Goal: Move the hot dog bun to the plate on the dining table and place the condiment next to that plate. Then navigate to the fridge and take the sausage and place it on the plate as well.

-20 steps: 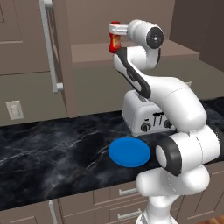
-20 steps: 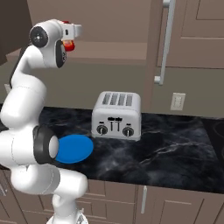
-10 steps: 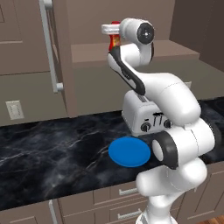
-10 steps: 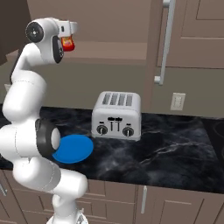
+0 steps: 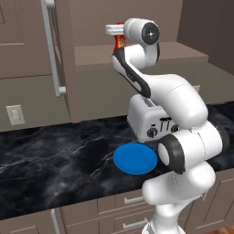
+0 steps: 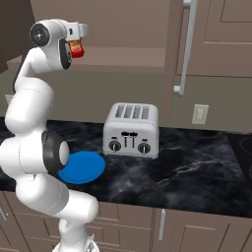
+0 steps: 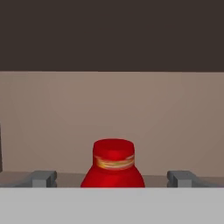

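The condiment, a red bottle (image 7: pixel 113 164) with a red cap and an orange band, stands on a tan ledge against the wall. It also appears high up as the red bottle (image 5: pixel 119 42) (image 6: pixel 76 48). My gripper (image 7: pixel 113 178) is open, raised to ledge height, its grey fingertips (image 7: pixel 41 178) wide on either side of the bottle with gaps on both sides. The same gripper (image 5: pixel 114 31) (image 6: pixel 78 32) sits at the bottle's top in the base views. A blue plate (image 5: pixel 135 158) (image 6: pixel 82 167) lies on the black marble counter. The hot dog bun and sausage are out of view.
A silver four-slot toaster (image 6: pixel 130 130) (image 5: pixel 148 121) stands behind the plate against the wall. A tall brown door with a long grey handle (image 5: pixel 52 48) (image 6: pixel 183 49) rises beside the ledge. A wall outlet (image 6: pixel 199 114) is near it. Drawers run under the counter.
The arm's upper links swung toward the bottle, bringing the hand closer to it. The jaws stayed open and the bottle stayed on the ledge.
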